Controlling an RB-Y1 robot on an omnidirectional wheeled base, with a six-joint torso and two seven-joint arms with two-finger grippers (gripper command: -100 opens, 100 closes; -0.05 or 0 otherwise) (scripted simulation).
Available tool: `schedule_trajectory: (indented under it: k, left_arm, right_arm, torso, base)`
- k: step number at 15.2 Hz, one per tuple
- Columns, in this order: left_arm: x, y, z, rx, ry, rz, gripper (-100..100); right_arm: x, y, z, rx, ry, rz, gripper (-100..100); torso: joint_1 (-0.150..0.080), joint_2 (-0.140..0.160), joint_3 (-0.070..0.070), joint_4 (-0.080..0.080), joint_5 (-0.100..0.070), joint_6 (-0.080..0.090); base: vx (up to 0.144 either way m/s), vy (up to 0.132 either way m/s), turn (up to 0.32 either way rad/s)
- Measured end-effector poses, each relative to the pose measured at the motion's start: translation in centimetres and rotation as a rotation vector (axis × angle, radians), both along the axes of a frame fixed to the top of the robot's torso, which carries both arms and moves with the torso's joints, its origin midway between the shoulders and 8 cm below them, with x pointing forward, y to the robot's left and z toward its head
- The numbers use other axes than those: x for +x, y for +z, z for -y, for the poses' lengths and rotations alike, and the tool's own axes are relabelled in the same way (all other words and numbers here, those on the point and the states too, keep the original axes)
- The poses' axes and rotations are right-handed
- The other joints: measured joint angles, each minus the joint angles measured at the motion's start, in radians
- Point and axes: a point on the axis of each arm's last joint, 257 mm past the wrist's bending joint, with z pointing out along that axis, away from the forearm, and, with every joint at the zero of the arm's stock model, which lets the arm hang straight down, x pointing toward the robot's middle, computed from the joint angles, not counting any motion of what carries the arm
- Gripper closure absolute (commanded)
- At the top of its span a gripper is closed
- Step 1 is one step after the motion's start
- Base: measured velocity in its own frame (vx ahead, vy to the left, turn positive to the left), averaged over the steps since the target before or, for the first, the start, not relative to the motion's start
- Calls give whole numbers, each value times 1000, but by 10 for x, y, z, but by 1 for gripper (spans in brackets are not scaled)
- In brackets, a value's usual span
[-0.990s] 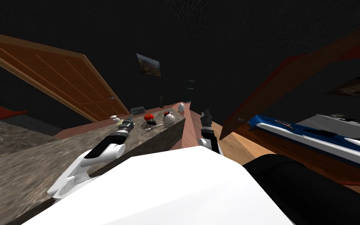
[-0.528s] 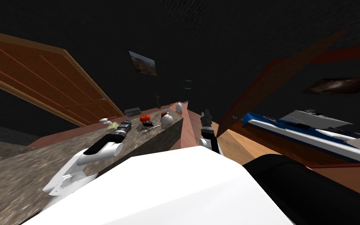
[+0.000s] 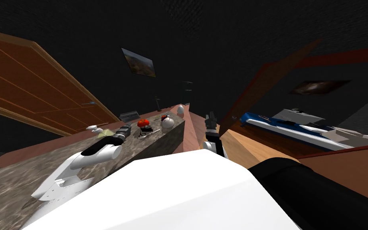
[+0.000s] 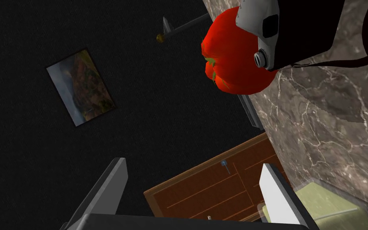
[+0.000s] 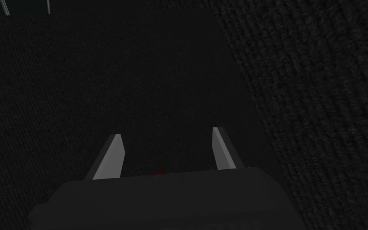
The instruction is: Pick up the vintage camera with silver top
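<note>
One spread left claw (image 4: 193, 163) hangs apart from the camera (image 4: 295, 36), counter (image 4: 331, 131) between.

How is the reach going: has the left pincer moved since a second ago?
Yes: the left pincer has advanced along the counter, toward the tomato and camera.

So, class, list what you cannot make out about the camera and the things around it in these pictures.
Camera: left wrist view, cut off by the top edge.
Red vegetable: same view, partly behind the camera.
Green object: partly behind a finger of the left claw; identity unclear.
Counter items: head view, too small.
</note>
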Motion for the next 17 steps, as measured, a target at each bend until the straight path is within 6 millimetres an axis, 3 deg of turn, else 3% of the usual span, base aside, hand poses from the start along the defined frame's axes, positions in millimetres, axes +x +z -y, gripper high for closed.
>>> schedule_trajectory:
  k: [17]
  left_arm:
    - [-38,-51,-76,-39,184,-296,-100]
  right_arm:
    - [0,0,0,0,0,0,0]
  torso:
    - [0,0,0,0,0,1]
  base:
    - [18,-7,-119]
